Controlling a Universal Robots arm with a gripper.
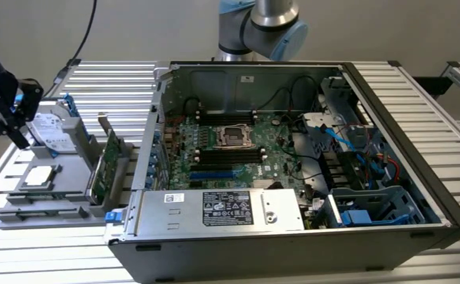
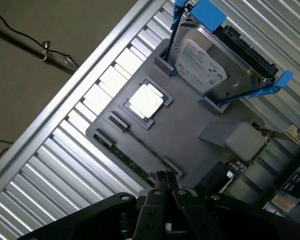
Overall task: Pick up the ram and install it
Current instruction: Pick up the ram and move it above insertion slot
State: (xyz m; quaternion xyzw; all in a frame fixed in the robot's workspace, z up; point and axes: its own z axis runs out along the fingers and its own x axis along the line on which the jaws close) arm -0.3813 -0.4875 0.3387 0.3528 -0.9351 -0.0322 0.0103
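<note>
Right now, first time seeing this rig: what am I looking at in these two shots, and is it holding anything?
The machine is a single robot arm with a two-finger gripper. The exterior view comes from a camera off the arm that takes in the whole bench. The wrist view comes from a camera on the arm's wrist, looking past the fingers.

On the slatted metal table sits an open computer case. On the exterior view's left is a grey parts tray. It carries a hard drive in a blue carrier, a processor chip, a standing expansion card, and the ram, a thin green stick lying along one edge.

The gripper is shut and holds nothing visible. Its tips are in the air above the tray, not touching the ram.
</note>
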